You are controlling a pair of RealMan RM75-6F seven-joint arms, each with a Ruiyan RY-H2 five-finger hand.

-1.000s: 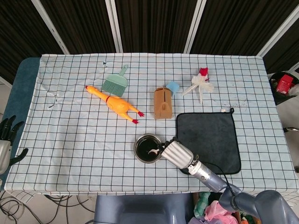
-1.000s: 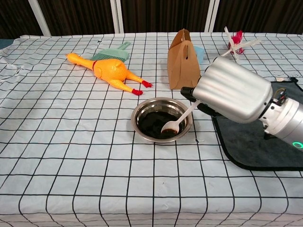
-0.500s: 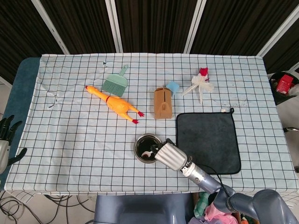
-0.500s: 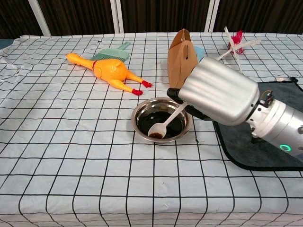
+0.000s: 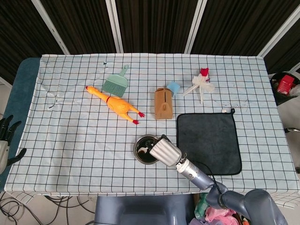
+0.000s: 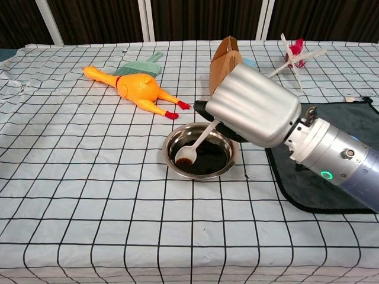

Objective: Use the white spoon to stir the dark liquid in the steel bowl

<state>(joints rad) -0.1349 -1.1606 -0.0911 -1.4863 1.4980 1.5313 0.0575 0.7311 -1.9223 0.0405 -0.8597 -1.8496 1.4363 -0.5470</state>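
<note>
Moved: right hand [image 6: 251, 106] has swung leftward over the bowl [image 6: 202, 158] since a second ago; the spoon [image 6: 195, 146] scoop has gone from the bowl's near right side to its left side
Right hand: holds the spoon handle under its silver shell; the fingers are hidden, so how they pinch it cannot be told; in the head view the hand [image 5: 165, 151] covers the bowl's right rim
Spoon: white, slanting down-left from the hand, scoop at the left edge of the dark liquid [image 6: 208, 161], with a brown smear on it
Bowl: steel, same spot on the checked surface [image 6: 89, 195], just left of the dark mat [image 6: 331, 189]; seen from the head view [image 5: 144, 151] too
Left hand: at the far left edge of the head view [image 5: 5, 140], off the surface, fingers spread, holding nothing; same place as before
Unmoved: rubber chicken [image 6: 137, 87], green brush [image 6: 142, 66], brown bag [image 6: 222, 56], red-and-white pinwheel [image 6: 294, 56]
</note>
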